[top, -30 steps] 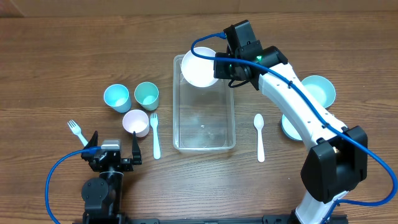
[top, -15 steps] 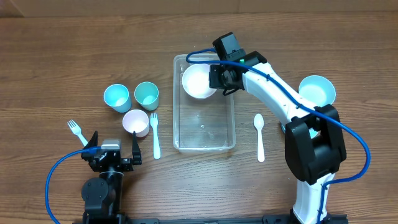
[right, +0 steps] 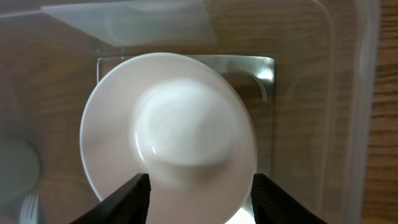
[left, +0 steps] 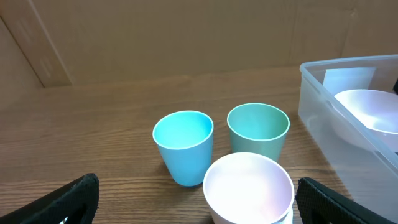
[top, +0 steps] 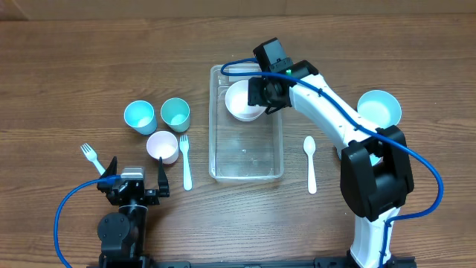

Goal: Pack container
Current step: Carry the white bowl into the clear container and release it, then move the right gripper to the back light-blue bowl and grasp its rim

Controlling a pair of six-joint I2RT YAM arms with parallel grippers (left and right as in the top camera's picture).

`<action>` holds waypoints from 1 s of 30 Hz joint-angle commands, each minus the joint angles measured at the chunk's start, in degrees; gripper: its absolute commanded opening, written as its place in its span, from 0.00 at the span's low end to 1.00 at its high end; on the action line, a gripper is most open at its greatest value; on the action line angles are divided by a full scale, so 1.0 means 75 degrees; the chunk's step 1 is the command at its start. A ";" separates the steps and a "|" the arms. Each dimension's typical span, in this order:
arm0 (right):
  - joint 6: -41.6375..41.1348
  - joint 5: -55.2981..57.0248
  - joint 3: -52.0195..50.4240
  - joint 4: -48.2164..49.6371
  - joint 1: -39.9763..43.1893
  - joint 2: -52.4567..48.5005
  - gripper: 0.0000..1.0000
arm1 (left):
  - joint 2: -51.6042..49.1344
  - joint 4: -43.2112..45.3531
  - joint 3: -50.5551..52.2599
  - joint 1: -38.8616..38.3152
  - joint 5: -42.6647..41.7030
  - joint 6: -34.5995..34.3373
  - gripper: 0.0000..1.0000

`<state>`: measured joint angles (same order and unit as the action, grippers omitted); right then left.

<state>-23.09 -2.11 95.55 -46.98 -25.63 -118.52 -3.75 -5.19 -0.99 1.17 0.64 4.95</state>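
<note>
Inside the clear rectangular plastic container [top: 245, 177], far end, a round white bowl [top: 242, 103] lies directly under the right gripper [right: 202, 198], jaws parted.

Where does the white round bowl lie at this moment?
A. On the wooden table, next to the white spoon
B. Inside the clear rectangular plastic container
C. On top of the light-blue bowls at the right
B: the white round bowl sits within the walls of the clear rectangular plastic container, at its far end.

Clear rect. container [top: 245, 160] upright, white bowl [top: 243, 102] inside
</note>
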 commanded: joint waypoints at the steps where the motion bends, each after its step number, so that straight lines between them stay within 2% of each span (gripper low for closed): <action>1: 0.0105 0.0131 0.0965 -0.0484 0.0044 0.0455 0.54 | 0.0064 0.0006 0.0047 0.0041 -0.0090 0.0172 1.00; 5: 0.0105 0.1204 0.1550 -0.1629 0.0358 0.1000 0.54 | 0.0064 0.0006 0.0047 0.0041 -0.0090 0.0172 1.00; 8: 0.0099 0.1737 0.1571 -0.2521 0.1067 0.1512 0.55 | 0.0064 0.0006 0.0047 0.0041 -0.0090 0.0172 1.00; 15: 0.0236 0.1192 0.1504 -0.3969 0.3958 0.1728 0.60 | 0.0064 0.0006 0.0047 0.0041 -0.0090 0.0172 1.00; 21: 0.0490 0.1274 0.1032 -0.3861 0.5566 0.1725 0.65 | 0.0064 0.0006 0.0047 0.0041 -0.0090 0.0172 1.00; 23: 0.0688 0.1218 0.0664 -0.3643 0.5863 0.1725 0.66 | 0.0064 0.0006 0.0047 0.0041 -0.0090 0.0172 1.00; 26: 0.0970 0.1064 -0.0058 -0.3200 0.6155 0.1722 0.75 | 0.0064 0.0006 0.0047 0.0041 -0.0090 0.0172 1.00; 30: 0.1148 0.0236 -0.1037 -0.2273 0.6441 0.1722 0.76 | 0.0064 0.0006 0.0047 0.0041 -0.0090 0.0172 1.00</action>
<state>-16.43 4.78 91.96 -67.07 21.39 -106.34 -3.75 -5.19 -0.99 1.17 0.64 4.95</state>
